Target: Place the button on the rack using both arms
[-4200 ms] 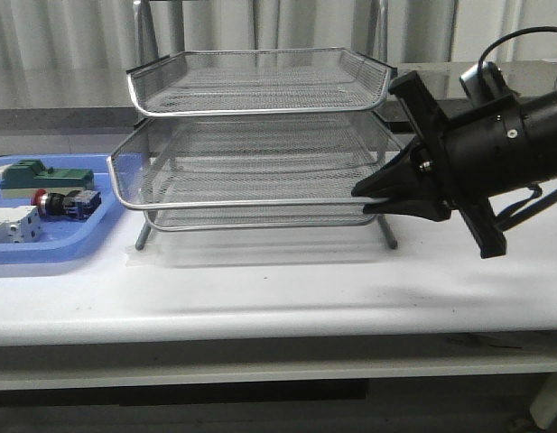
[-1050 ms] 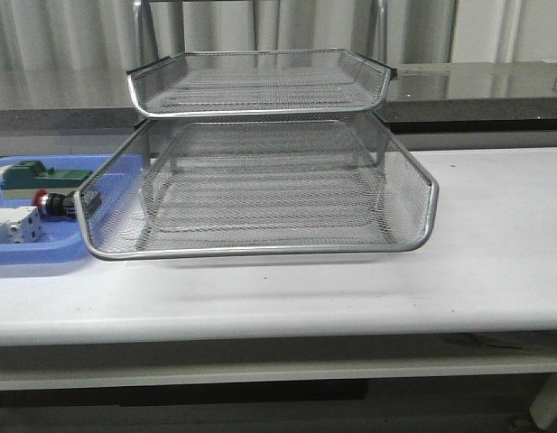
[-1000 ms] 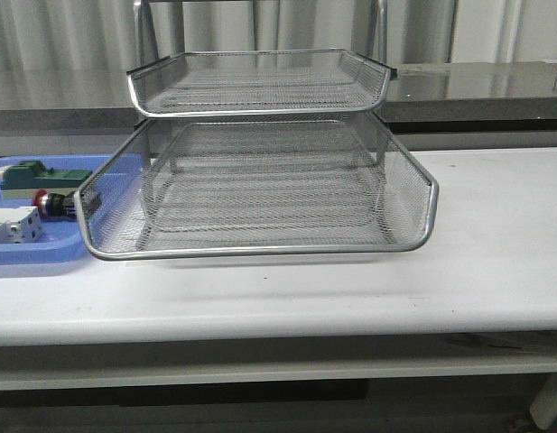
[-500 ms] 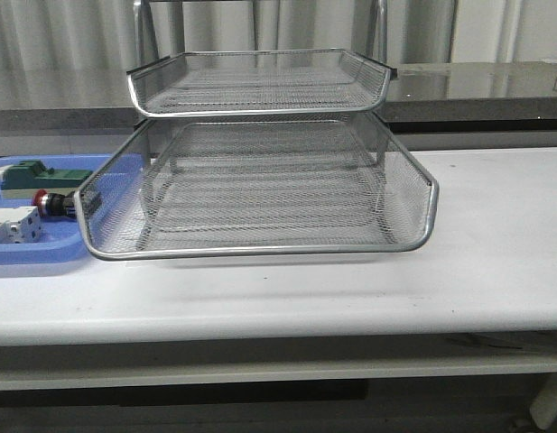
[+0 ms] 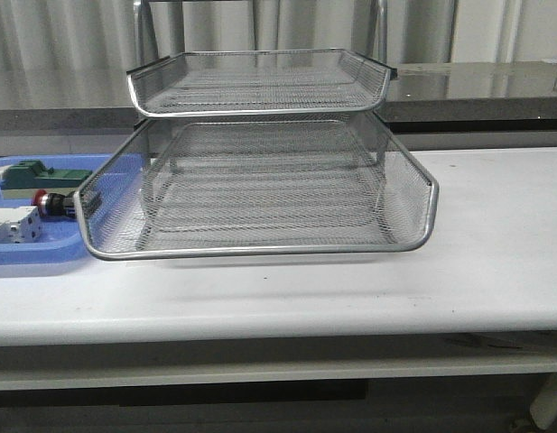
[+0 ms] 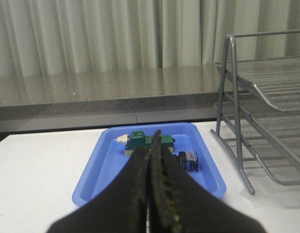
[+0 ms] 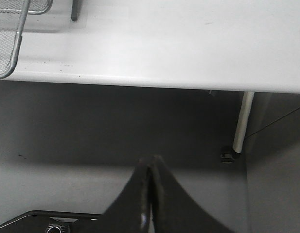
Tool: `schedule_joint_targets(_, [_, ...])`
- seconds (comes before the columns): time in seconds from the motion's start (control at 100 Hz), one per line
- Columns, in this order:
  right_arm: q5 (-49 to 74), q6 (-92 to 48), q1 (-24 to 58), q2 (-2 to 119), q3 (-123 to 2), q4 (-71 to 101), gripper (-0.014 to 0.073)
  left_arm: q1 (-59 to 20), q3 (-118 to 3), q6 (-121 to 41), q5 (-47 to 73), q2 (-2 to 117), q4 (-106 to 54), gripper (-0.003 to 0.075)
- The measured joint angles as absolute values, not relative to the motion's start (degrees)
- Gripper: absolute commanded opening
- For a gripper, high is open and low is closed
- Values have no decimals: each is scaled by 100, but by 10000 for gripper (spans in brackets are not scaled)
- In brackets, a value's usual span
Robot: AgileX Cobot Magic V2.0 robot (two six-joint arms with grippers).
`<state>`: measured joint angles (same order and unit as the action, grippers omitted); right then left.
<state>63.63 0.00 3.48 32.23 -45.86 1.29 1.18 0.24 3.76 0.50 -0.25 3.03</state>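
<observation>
Meanwhile, the button (image 5: 52, 204) lies on its side in the blue tray (image 5: 43, 251) at the left end of the white bench (image 5: 350, 289), its red head toward the left, its body partly screened by the mesh of the rack (image 5: 260, 194). A green block (image 5: 34, 175) sits behind it and a white terminal block (image 5: 14, 225) in front, all in the same tray. The rack's lower tier is drawn forward — its front rim juts well past the tier above. Neither arm shows in the front view. In the left wrist view the left gripper (image 6: 150, 160) has its jaws pressed together on nothing, hovering short of the tray. The right gripper (image 7: 150, 171) — jaws likewise closed and empty — hangs off the bench edge, over the floor.
</observation>
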Motion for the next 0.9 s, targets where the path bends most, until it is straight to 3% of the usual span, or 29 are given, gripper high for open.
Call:
schedule_joint_targets(0.19, [6363,0,348,3223,-4586,129,-67,118,-92,376,157,-25,292,-20])
schedule_joint_targets(0.37, [6363,0,348,3223,-4586,129,-67,118,-1053,376,845,514,292,-20])
schedule_joint_targets(0.9, [6363,0,348,3223,-4586,129,-67,118,-5380,376,3337,5252,376,-20])
